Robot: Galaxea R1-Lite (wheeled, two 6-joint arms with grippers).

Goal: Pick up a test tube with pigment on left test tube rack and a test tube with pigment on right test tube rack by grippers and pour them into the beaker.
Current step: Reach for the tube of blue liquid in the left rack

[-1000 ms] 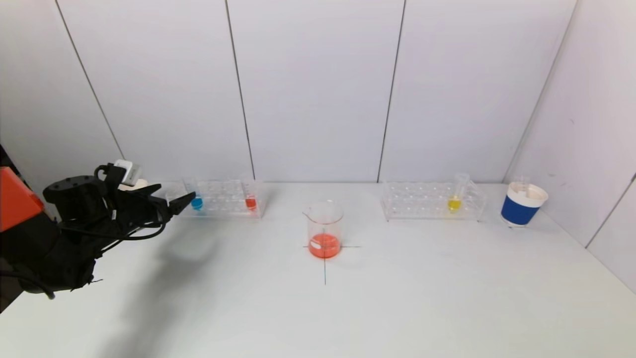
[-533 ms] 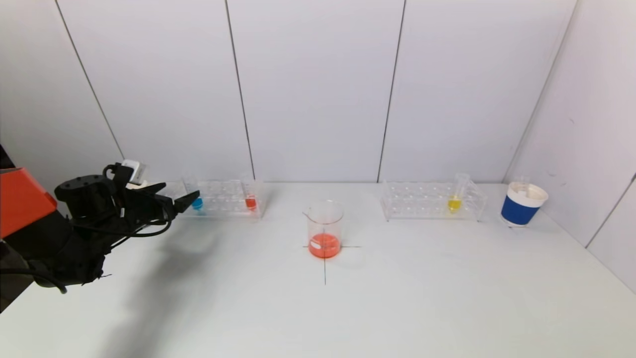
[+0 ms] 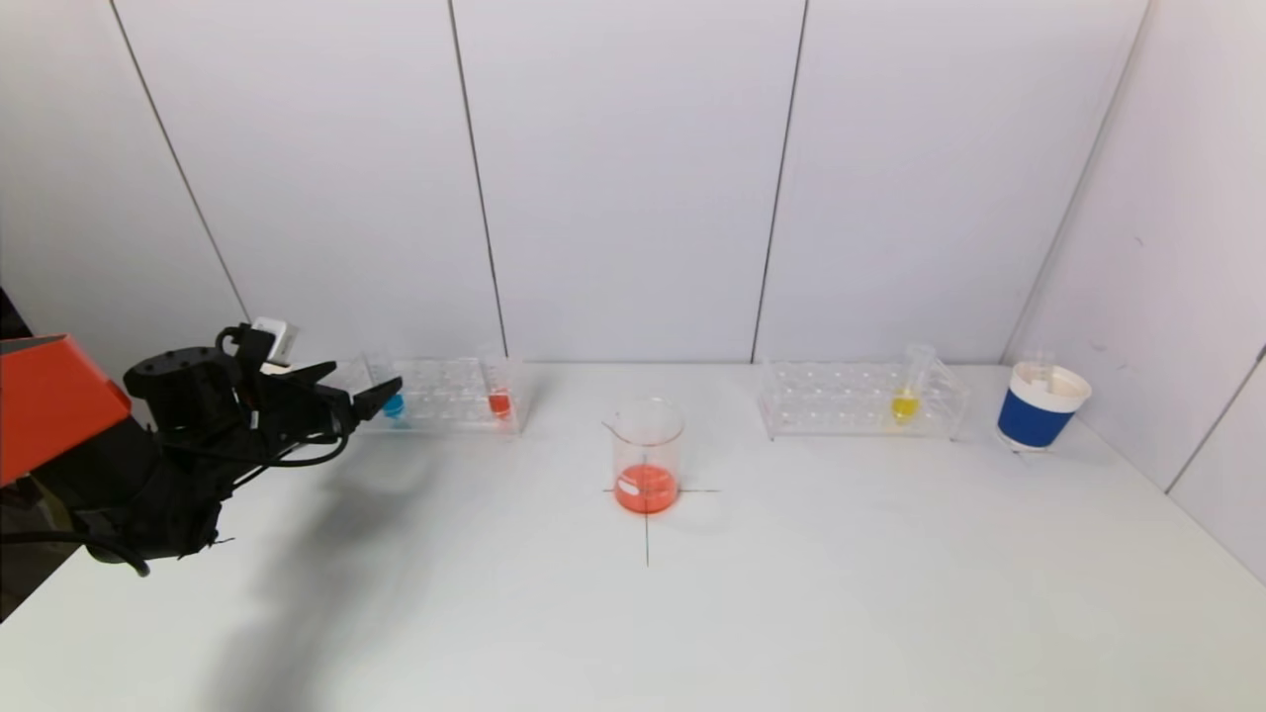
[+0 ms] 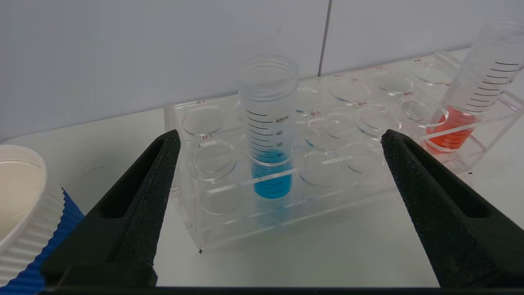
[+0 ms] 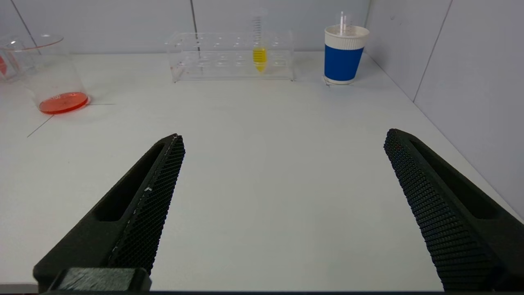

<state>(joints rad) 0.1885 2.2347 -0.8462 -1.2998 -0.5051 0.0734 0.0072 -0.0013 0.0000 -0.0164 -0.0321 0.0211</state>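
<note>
The left clear rack (image 3: 445, 398) holds a tube with blue pigment (image 3: 393, 403) and a tube with red pigment (image 3: 499, 401). My left gripper (image 3: 361, 388) is open just in front of the rack's left end. In the left wrist view the blue tube (image 4: 270, 135) stands upright between the spread fingers, a little beyond the left gripper (image 4: 278, 137). The right rack (image 3: 860, 400) holds a tube with yellow pigment (image 3: 904, 403). The beaker (image 3: 647, 455) with red liquid stands at the table's centre. My right gripper (image 5: 282, 139) is open and empty, well above the table, out of the head view.
A blue-and-white paper cup (image 3: 1040, 405) stands at the far right by the wall. Another blue-and-white cup (image 4: 24, 213) stands just left of the left rack. A black cross mark lies under the beaker. The wall runs close behind both racks.
My left gripper has moved forward and slightly down toward the left rack's blue tube. Nothing else has moved.
</note>
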